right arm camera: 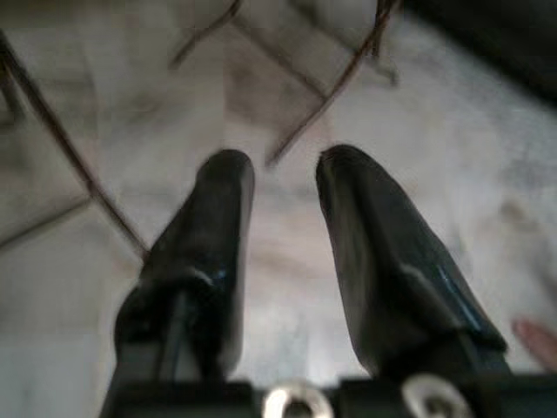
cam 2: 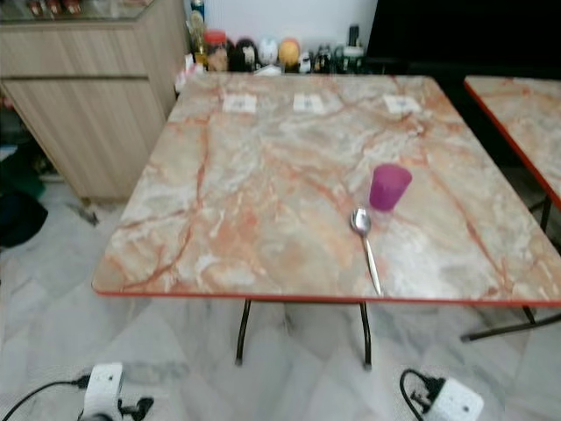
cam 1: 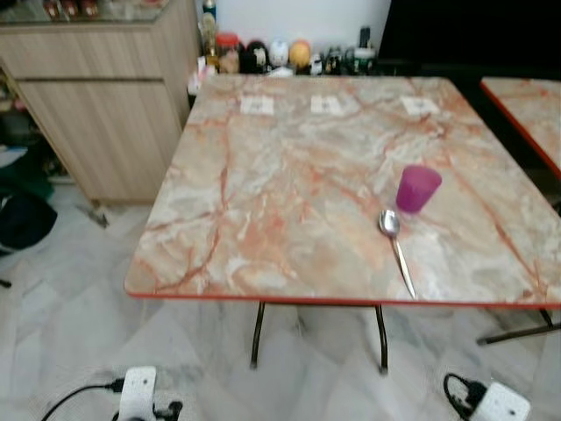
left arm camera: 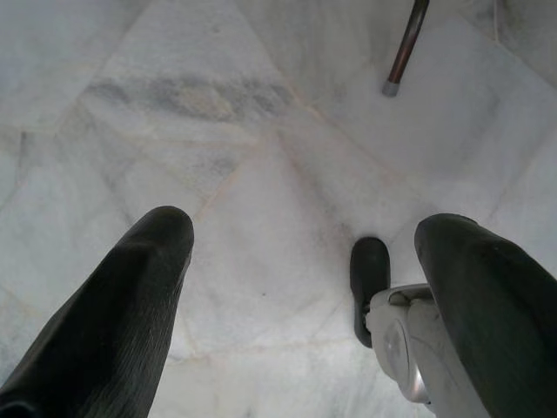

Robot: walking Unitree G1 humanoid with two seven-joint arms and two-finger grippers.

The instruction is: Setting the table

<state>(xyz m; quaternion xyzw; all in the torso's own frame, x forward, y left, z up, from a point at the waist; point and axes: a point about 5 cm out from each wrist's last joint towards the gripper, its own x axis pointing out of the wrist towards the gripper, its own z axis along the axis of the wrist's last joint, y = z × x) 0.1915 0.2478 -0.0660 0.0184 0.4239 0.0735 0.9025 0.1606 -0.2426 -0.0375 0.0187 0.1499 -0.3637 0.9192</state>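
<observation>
A purple cup [cam 1: 418, 188] stands upright on the marble-patterned table [cam 1: 263, 210], right of its middle. Just in front of the cup lies a metal spoon [cam 1: 396, 250], bowl toward the cup and handle reaching toward the near red edge. Three white cards [cam 1: 327, 103] lie in a row along the far side. Both arms hang low in front of the table. My left gripper [left arm camera: 309, 226] is open over the tiled floor, fingers [left arm camera: 130, 287] wide apart and empty. My right gripper [right arm camera: 283, 161] is open too, over floor and table legs, holding nothing.
A wooden cabinet [cam 1: 105, 105] stands close to the table's left side. Jars and bottles [cam 1: 280, 54] line the wall behind. A second table [cam 1: 526, 105] is at the right, and a black bag [cam 1: 22, 219] lies on the floor at left. Thin metal legs [cam 1: 257, 333] stand under the near edge.
</observation>
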